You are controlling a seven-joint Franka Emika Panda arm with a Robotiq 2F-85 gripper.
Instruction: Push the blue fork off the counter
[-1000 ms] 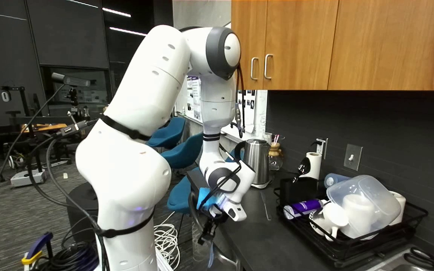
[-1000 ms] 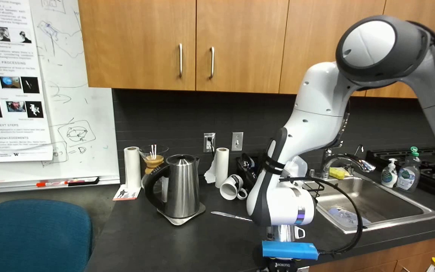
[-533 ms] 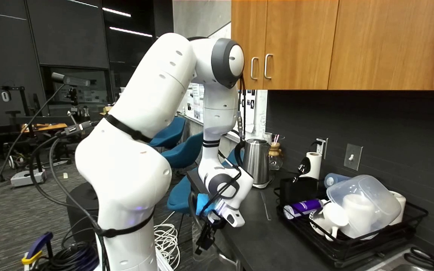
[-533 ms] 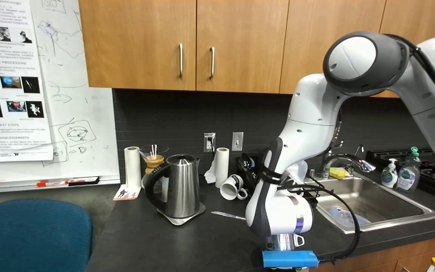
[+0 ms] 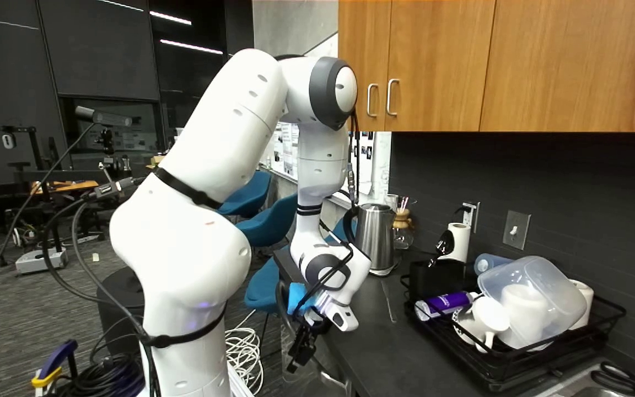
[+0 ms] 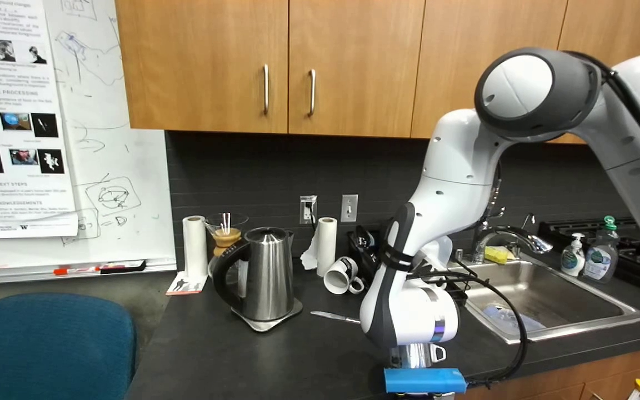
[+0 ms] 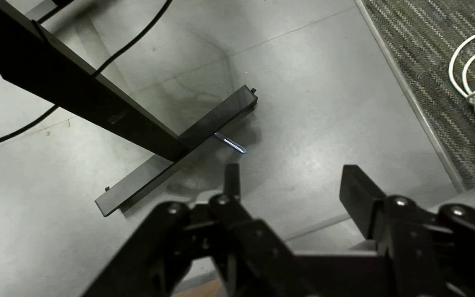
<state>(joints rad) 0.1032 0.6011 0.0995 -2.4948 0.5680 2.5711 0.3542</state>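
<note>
On the grey floor in the wrist view lies the slim handle of the blue fork (image 7: 231, 143); its other end is hidden under a black stand foot. My gripper (image 7: 289, 177) is open, its black fingers wide apart with only floor showing between them. In an exterior view the gripper (image 5: 300, 361) points down past the front edge of the dark counter (image 5: 389, 353), well above the floor. The fork does not show in either exterior view. A blue wrapping (image 6: 425, 380) on the wrist sits above the gripper in an exterior view.
A metal knife (image 6: 334, 316) lies on the counter near a steel kettle (image 6: 267, 272). A black dish rack (image 5: 494, 364) with mugs and a plastic tub stands against the wall. A black post (image 7: 76, 82) rises from the stand foot (image 7: 217, 115).
The gripper has opened and the blue fork that hung from it has dropped to the floor. The arm came down slightly during the first half second, then stayed almost still.
</note>
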